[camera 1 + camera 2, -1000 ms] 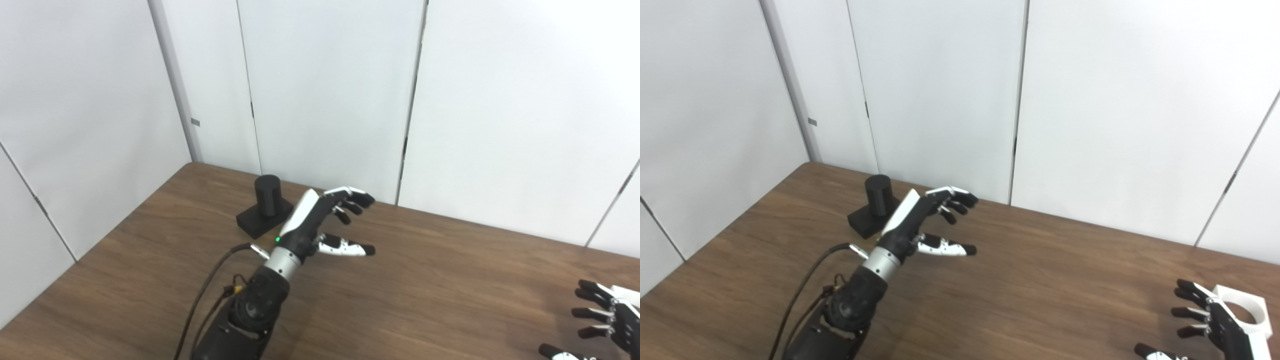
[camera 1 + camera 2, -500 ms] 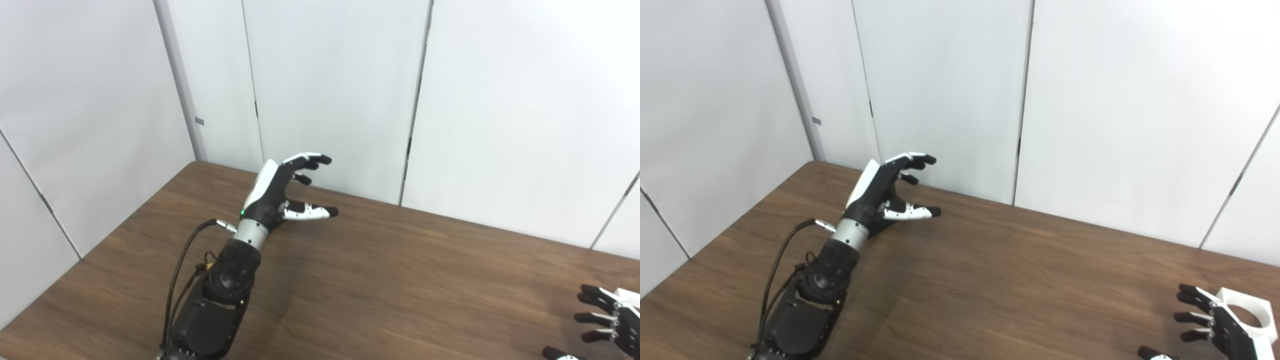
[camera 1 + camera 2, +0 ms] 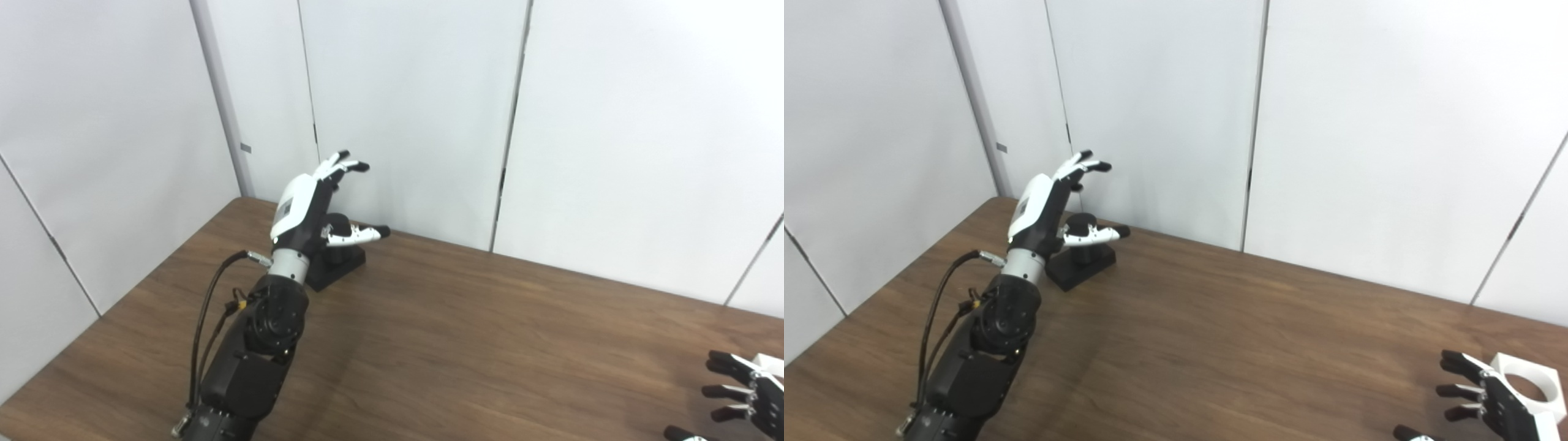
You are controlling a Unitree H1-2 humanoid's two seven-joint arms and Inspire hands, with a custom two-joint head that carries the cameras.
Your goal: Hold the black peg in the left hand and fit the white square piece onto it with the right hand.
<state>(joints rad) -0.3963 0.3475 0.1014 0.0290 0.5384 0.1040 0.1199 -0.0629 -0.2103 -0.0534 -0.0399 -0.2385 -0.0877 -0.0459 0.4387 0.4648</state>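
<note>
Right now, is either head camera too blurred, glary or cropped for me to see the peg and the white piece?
Left eye view: sharp, evenly lit, no glare; the left hand hides most of the black peg, and the white piece is cut off at the frame edge. Right eye view: equally clear; white piece shows behind the right hand.

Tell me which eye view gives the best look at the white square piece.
The right eye view: the white square piece shows its round hole and top face at the table's near right corner, behind the right hand. The left eye view shows only a white sliver of it at the frame's right edge.
</note>
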